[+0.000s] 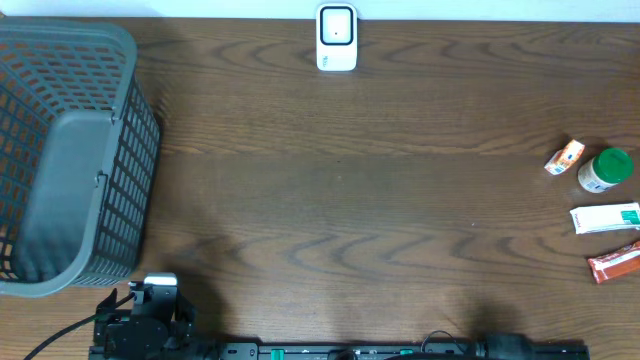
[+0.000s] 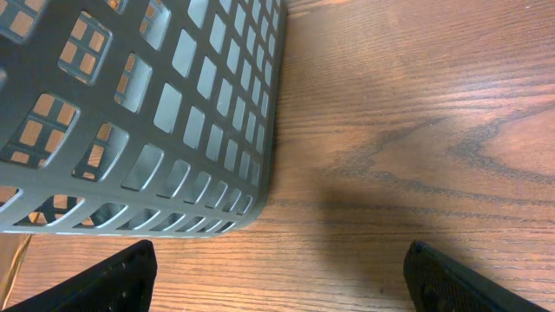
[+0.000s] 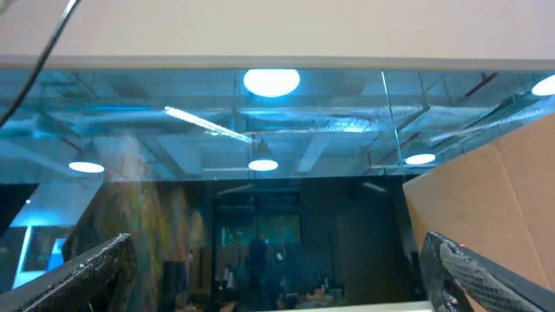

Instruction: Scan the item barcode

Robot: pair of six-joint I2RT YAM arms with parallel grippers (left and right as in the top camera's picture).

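Along the right-hand edge of the brown wood-grain table lie four candidates for scanning: a small orange-and-white sachet, a white jar with a green lid, a flat white-and-green tube and a red-brown foil wrapper. The white barcode scanner with its dark window stands at the far edge, about centre, well apart from them.

Nothing is in hand. My right gripper has its fingers spread wide with nothing between them. Its camera looks out at ceiling lights and glass rather than the table, so I judge that arm is raised high above the table. My left gripper is equally wide and empty, sitting just beside the grey plastic lattice basket on the opposite side.

From the right arm the items lie forward and to its right, so it is clearly the nearer arm. The tube and wrapper run roughly left to right, each slightly tilted, so I would close the fingers across the short width. I cannot tell which face carries a barcode.
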